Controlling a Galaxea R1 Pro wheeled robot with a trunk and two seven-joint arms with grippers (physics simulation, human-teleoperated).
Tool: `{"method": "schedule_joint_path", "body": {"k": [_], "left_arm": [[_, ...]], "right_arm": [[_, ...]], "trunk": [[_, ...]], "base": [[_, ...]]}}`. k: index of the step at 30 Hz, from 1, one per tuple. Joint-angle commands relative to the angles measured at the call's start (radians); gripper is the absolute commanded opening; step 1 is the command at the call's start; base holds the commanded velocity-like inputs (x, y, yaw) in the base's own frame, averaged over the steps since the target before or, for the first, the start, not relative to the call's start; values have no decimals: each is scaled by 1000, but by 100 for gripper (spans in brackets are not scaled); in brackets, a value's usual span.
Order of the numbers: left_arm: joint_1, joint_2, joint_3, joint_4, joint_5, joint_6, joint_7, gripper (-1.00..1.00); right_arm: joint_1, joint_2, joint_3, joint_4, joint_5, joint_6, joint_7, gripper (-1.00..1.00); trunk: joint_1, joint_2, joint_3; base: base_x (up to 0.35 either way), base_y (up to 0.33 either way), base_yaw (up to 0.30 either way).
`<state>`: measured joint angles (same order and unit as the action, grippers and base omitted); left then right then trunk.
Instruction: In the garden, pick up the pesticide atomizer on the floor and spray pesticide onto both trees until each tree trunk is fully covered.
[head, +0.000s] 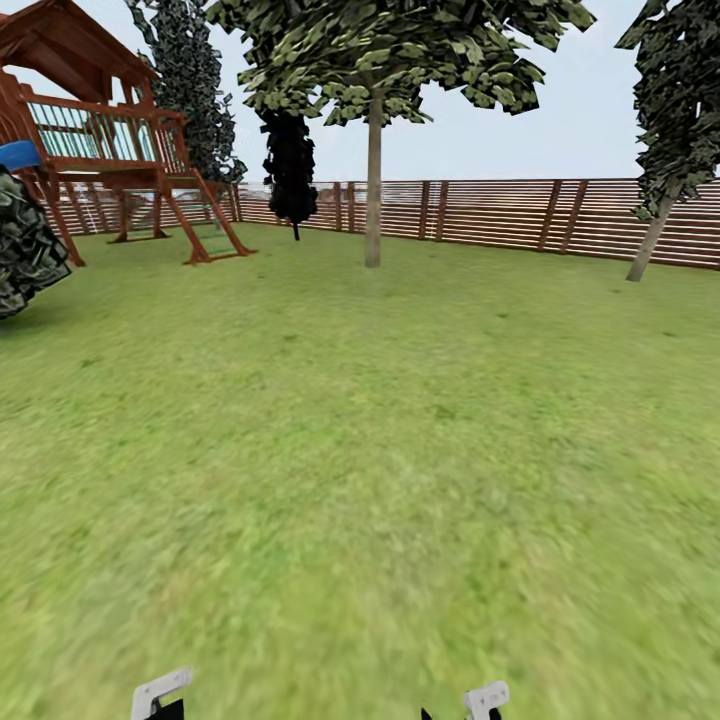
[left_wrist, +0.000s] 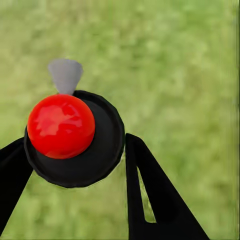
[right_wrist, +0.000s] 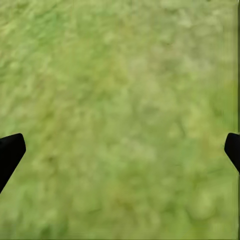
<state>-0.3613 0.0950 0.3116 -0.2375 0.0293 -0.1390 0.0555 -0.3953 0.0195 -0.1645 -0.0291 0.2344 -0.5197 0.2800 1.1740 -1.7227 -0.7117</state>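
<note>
Four trees (head: 373, 180) stand on the fenced lawn (head: 400, 450). The left gripper (left_wrist: 75, 160) clamps one black atomizer (left_wrist: 75, 137) with a red cap; the right gripper (right_wrist: 120, 150) gapes wide.

Open green grass lawn (head: 360, 480) fills centre and lower frame of head view, free room all across. Obstacles sit only along the top: red-brown wooden playset with ladder legs (head: 120, 170) upper left, dark leafy bush (head: 25, 250) at left edge below it, thin straight grey-brown tree trunk (head: 373, 180) upper centre, small black-leaved tree (head: 291, 165) just left of it near the fence, leaning grey trunk (head: 652, 238) upper right. Brown horizontal-slat wooden fence (head: 500, 212) closes the far side.

Left wrist view: black round object with glossy red ball on it and grey nozzle-like tip (left_wrist: 75, 137) sits between the black fingers (left_wrist: 152, 195), blocking that gap. Right wrist view: black fingertips (right_wrist: 11, 152) wide apart, bare grass between, gap free.
</note>
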Motion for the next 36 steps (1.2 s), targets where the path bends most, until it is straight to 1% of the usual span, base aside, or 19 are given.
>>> {"method": "schedule_joint_path", "body": {"k": [1, 36], "left_arm": [[-1, 0, -2, 1, 3, -4, 3, -100], [-1, 0, -2, 1, 3, -4, 3, -100]], "right_arm": [[0, 0, -9, 0, 6, -2, 4, 100], [0, 0, -9, 0, 6, -2, 4, 100]], "trunk": [[0, 0, -1], [0, 0, -1]], "base": [[320, -117, 0], [320, -116, 0]]}}
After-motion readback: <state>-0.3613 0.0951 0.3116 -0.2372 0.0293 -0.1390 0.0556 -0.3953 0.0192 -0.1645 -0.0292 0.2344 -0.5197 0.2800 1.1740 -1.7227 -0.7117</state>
